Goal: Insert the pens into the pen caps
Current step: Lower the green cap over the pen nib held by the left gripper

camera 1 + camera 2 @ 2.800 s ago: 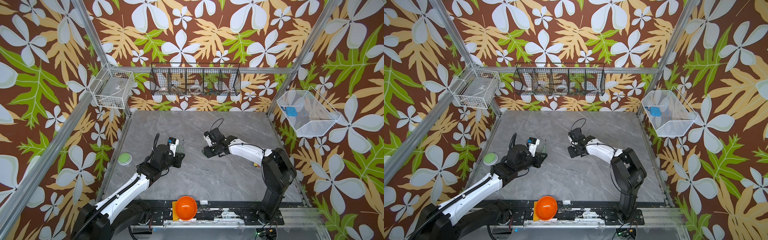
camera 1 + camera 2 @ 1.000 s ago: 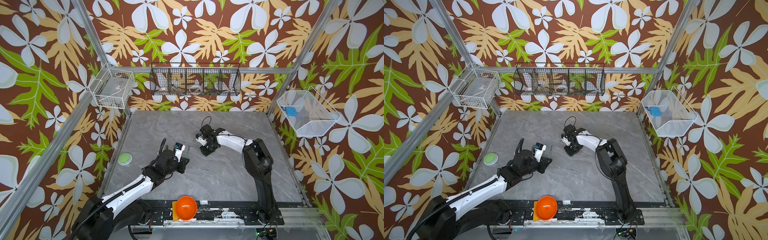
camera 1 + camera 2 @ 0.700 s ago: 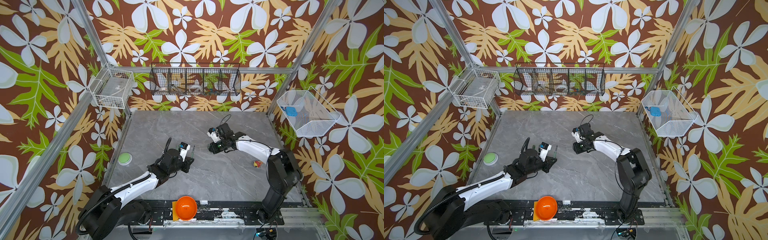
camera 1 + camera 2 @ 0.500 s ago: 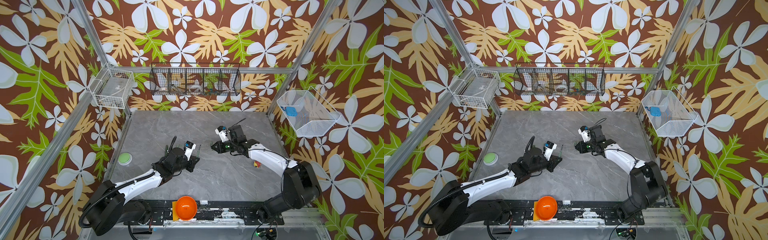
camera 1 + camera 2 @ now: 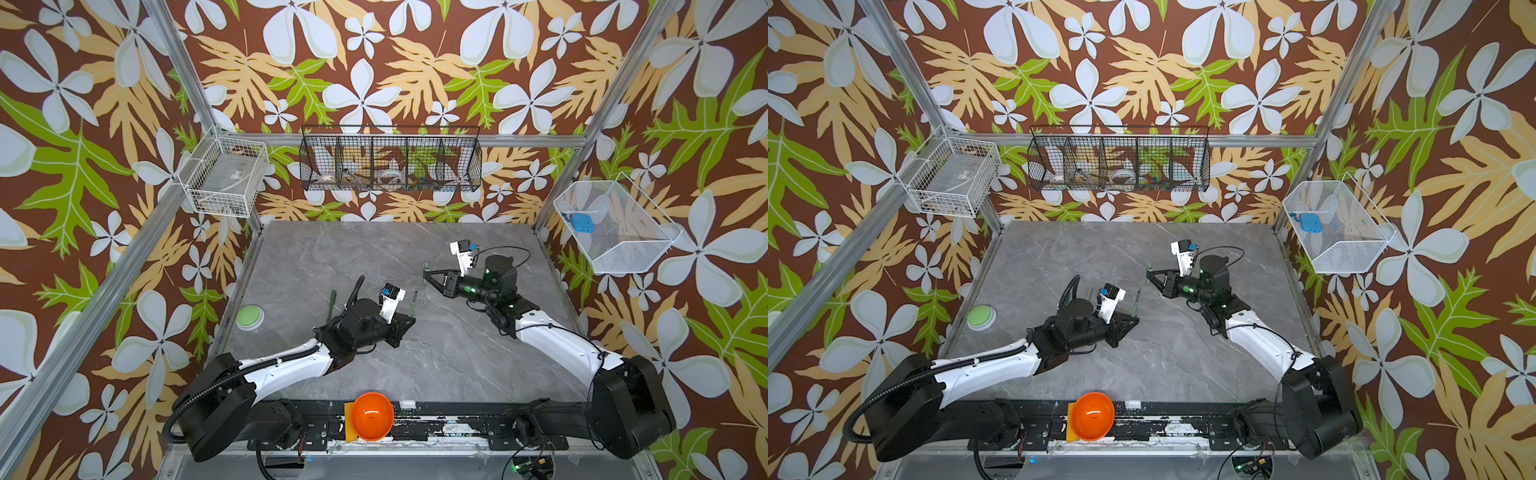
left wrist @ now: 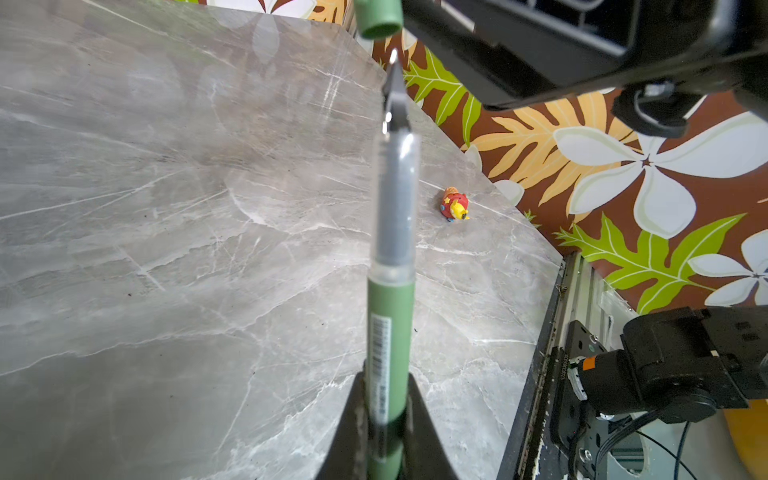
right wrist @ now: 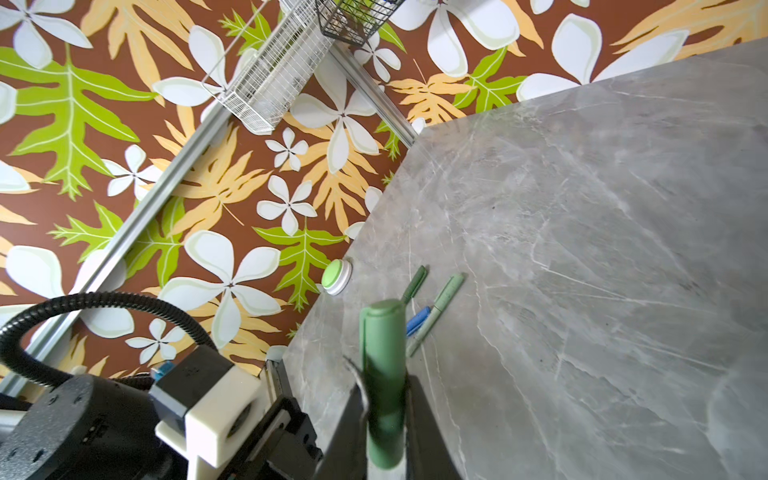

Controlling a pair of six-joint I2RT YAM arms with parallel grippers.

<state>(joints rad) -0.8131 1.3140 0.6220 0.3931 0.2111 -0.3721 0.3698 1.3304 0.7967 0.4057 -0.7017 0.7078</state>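
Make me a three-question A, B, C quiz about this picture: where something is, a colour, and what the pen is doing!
1. Where is the little red and yellow toy? A on the grey table B in a drawer C on a chair
2. What colour is the cap in the right gripper? A blue B green C orange
3. The pen in the left gripper is: A capped B bent C uncapped, tip bare
Answers: 1 A, it sits on bare table; 2 B, the wrist view shows green; 3 C, its tip stops short of the cap.
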